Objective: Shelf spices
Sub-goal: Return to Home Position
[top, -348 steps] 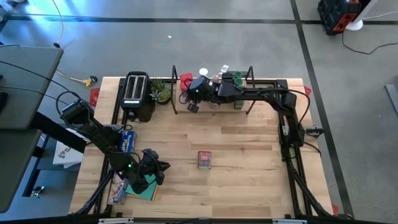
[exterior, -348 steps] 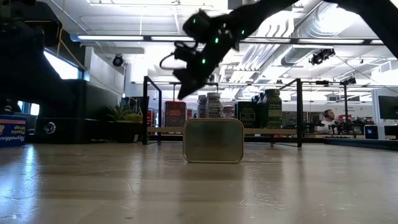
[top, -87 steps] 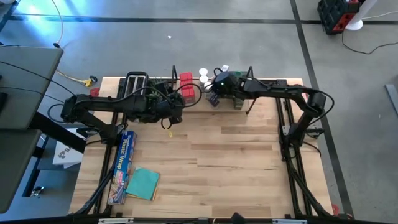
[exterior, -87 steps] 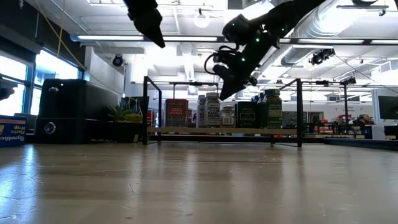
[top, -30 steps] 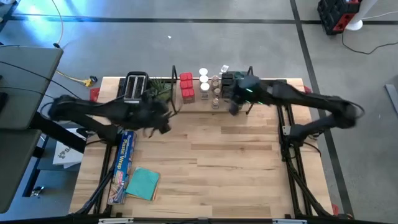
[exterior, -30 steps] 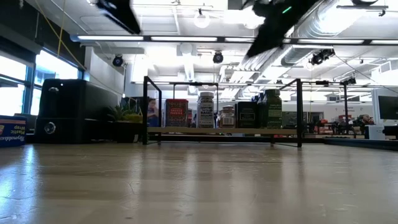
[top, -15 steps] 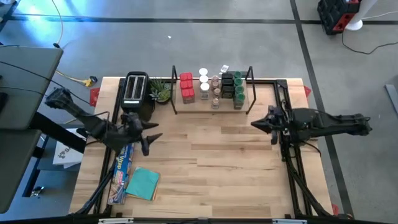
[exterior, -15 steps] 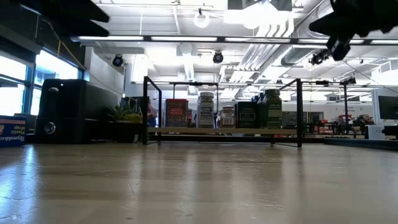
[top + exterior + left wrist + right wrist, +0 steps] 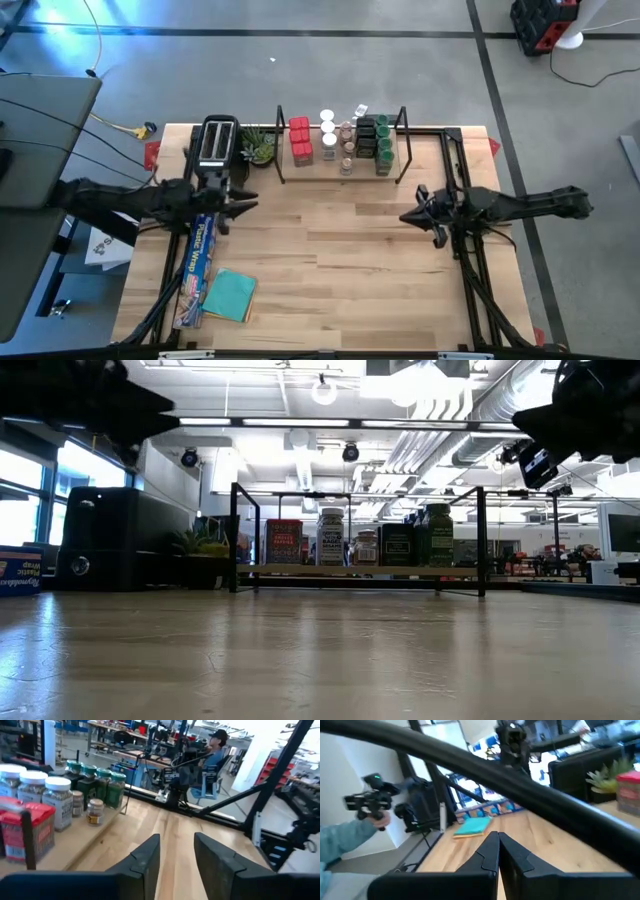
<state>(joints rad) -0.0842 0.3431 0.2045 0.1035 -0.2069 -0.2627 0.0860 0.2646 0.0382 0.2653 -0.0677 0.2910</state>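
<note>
Spices [image 9: 342,143], small jars and red tins, stand on the low wooden black-wire shelf [image 9: 314,168] at the counter's [image 9: 350,250] back; left hand [image 9: 243,206] parted, right hand [image 9: 407,217] closed, both well clear, so only a stray arm swing could topple them.

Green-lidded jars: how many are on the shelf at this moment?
4 green-lidded jars, in a single line at the right end of the shelf in the high view: first, second, third, fourth. None seems hidden.
</note>
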